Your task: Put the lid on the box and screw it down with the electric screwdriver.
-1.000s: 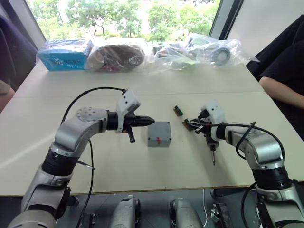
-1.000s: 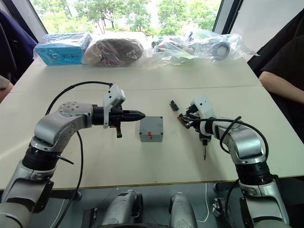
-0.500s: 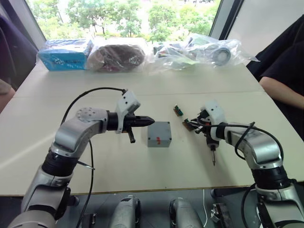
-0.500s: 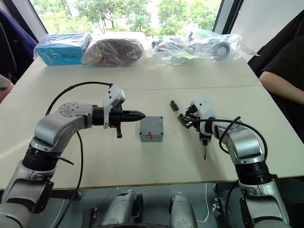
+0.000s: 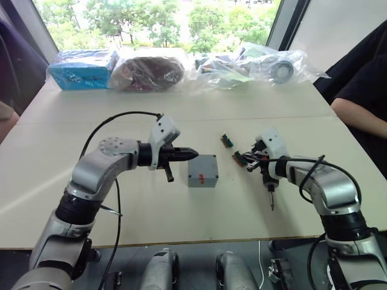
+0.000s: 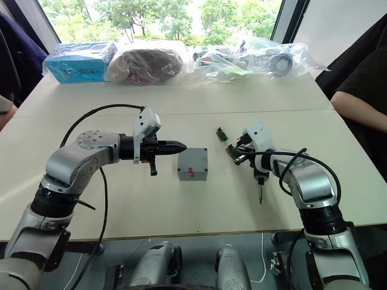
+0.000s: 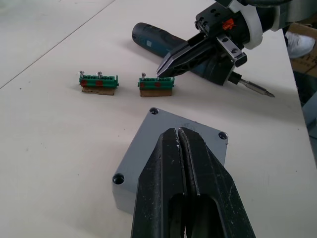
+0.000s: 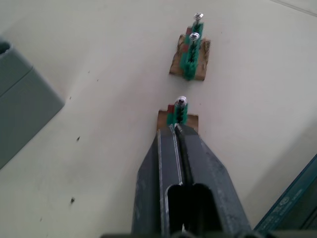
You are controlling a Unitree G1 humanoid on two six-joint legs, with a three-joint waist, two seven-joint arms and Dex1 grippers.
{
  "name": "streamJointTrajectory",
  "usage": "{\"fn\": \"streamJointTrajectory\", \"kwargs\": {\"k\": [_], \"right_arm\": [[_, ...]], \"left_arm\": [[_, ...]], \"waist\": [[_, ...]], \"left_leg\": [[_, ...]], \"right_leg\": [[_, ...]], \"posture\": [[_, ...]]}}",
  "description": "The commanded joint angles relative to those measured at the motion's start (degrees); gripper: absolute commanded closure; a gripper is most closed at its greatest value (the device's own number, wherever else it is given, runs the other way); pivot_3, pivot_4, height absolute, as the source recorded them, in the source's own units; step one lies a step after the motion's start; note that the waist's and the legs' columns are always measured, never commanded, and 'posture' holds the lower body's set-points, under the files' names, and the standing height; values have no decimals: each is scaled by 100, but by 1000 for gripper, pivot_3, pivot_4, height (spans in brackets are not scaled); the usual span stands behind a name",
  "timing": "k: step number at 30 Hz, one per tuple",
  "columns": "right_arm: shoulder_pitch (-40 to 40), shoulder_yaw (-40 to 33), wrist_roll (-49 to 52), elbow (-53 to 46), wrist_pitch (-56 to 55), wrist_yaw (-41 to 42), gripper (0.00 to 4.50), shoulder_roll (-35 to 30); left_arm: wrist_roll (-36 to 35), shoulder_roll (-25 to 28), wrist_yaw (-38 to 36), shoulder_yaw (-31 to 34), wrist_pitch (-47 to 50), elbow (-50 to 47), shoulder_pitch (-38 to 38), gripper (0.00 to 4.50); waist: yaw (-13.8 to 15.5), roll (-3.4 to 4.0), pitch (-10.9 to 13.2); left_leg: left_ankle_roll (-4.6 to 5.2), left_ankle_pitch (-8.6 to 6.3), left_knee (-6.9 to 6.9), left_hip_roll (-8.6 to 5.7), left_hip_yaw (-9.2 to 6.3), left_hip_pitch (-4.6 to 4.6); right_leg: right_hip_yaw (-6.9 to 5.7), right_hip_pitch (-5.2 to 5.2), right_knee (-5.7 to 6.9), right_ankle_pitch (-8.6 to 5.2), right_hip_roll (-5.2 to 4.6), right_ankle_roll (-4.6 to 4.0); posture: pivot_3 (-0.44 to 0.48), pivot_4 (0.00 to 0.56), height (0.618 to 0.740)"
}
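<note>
The left gripper (image 5: 190, 151), its fingers pressed together and holding nothing, is hovering just beside the box (image 5: 202, 170), pointing over the lid (image 7: 163, 130) already sitting on it. On the box's far side, the right gripper (image 5: 243, 158), also closed and empty, is poised at a green circuit piece (image 8: 178, 110). The left wrist view is showing the electric screwdriver (image 7: 198, 59) lying on the bench (image 5: 181, 211) behind that gripper.

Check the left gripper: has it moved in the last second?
No. The left gripper hovers shut at the same spot beside the grey box, no nearer than before.
</note>
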Motion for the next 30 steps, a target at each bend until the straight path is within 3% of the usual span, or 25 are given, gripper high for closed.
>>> {"fn": "streamJointTrajectory", "kwargs": {"k": [1,23,26,28,30], "right_arm": [[-77,-45,-13,-42,-62,14,4484,-57],[2,-462,397,-750,254,-273,4484,-4],[122,-298,361,-689,259,-183,3765,-111],[123,-211,357,-612,241,-119,2983,-153],[97,-142,328,-510,180,-78,2983,-179]], "left_arm": [[-63,0,-2,106,-65,-145,-2,4500],[-37,9,-53,84,-102,-53,-31,4500],[-41,15,-53,73,-80,-83,-12,4500],[-51,16,-49,74,-65,-102,1,4500],[-61,13,-40,74,-50,-128,17,4500]], "waist": [[1,0,0],[7,0,0],[3,0,0],[0,0,0],[-1,0,0]], "left_leg": [[0,0,0,0,0,0],[0,0,0,0,-1,0],[0,0,0,0,-1,0],[0,0,0,0,0,0],[0,0,0,0,0,0]], "right_leg": [[0,0,0,0,0,0],[0,0,0,0,0,-1],[0,0,0,-1,0,-1],[1,0,0,0,0,-1],[1,0,0,0,0,-1]], "posture": [[0,150,740],[0,150,740],[0,150,740],[0,150,740],[0,150,740]]}}
